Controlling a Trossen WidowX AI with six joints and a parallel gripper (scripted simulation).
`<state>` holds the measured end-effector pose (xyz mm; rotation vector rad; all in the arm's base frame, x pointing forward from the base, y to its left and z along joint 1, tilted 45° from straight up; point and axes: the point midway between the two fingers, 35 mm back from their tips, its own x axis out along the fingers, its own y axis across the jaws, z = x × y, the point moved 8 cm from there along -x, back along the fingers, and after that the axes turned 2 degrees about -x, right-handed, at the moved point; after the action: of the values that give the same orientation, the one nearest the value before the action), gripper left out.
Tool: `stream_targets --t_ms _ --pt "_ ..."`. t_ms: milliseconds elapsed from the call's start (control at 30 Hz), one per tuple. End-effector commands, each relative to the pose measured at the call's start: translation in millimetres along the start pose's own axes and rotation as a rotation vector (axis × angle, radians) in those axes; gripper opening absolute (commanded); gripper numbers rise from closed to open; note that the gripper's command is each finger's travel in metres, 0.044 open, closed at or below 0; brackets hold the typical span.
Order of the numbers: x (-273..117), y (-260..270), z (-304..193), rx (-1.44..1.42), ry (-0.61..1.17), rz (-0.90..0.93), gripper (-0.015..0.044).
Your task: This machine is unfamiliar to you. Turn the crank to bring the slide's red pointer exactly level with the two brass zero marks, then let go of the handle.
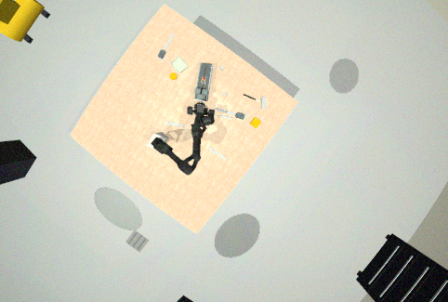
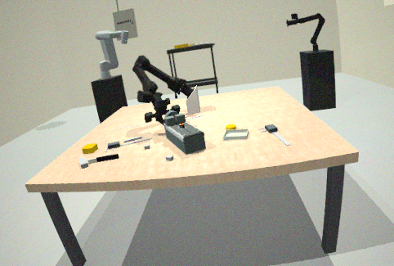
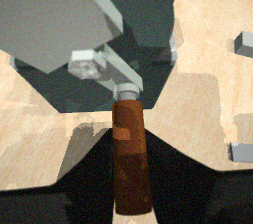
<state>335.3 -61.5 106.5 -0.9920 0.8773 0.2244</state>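
Observation:
The machine (image 1: 205, 71) (image 2: 185, 140) is a long dark grey-green box on the table, with a block and round housing at the end near the arm. A small red pointer (image 1: 204, 79) (image 2: 181, 125) shows on its top; the brass marks are too small to tell apart from it, so its level against them cannot be read. The brown crank handle (image 3: 130, 155) stands out from a pale grey crank arm (image 3: 121, 69) in the wrist view. My gripper (image 3: 125, 133) is shut on the handle, one black finger on each side. In the top and exterior views the arm's wrist hides the handle.
A shallow tray (image 1: 179, 65) (image 2: 235, 134) and a yellow disc (image 1: 173, 76) (image 2: 230, 127) lie beside the machine. On its other side are small grey blocks, a caliper (image 1: 239, 115) (image 2: 114, 145), a hammer (image 1: 263, 102) (image 2: 83, 162) and a yellow block (image 1: 256, 123) (image 2: 90, 148). A white upright panel (image 2: 194, 101) stands behind.

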Motion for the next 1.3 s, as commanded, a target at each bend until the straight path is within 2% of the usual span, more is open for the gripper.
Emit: stream_targets --t_ms 0,1267 --pt "-4.0 -5.8 2.6 -0.002 -0.008 -0.023 0.0" --pt "-6.3 -8.0 4.4 -0.002 -0.008 -0.023 0.0"
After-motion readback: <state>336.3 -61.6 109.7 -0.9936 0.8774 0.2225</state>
